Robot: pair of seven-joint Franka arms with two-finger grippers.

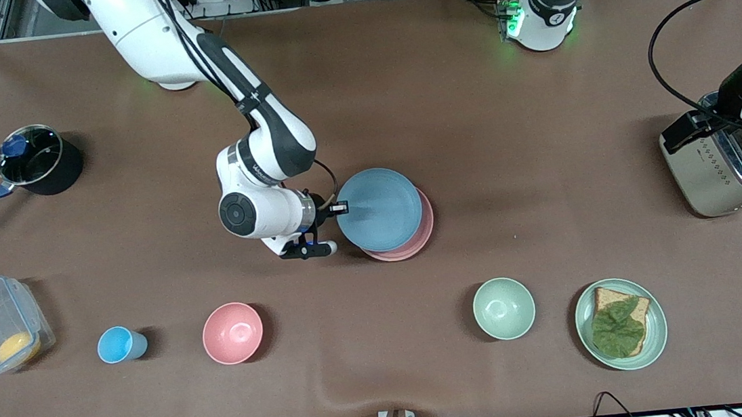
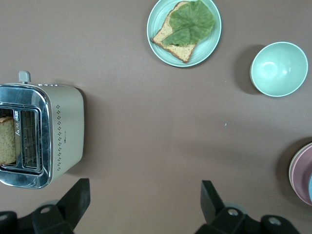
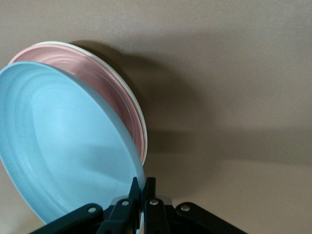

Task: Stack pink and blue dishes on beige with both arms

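Observation:
My right gripper [image 1: 341, 206] [image 3: 145, 181] is shut on the rim of the light blue plate [image 1: 378, 209] [image 3: 63, 146]. The blue plate hangs tilted over the pink plate [image 1: 416, 241] [image 3: 100, 83] and covers most of it. The pink plate lies on the beige plate [image 3: 139, 114], of which only a thin cream rim shows. This stack is near the middle of the table. My left gripper [image 2: 145, 184] is open and holds nothing, up over bare table beside the toaster [image 2: 44, 134]. An edge of the pink plate [image 2: 302, 170] shows in the left wrist view.
The toaster [image 1: 714, 165] stands at the left arm's end. Nearer the front camera are a pale green plate [image 1: 654, 324] with toast and a leaf, a green bowl [image 1: 504, 308], a pink bowl [image 1: 232, 333], a blue cup [image 1: 118, 344] and a clear box [image 1: 1, 324]. A dark pot [image 1: 38, 159] sits at the right arm's end.

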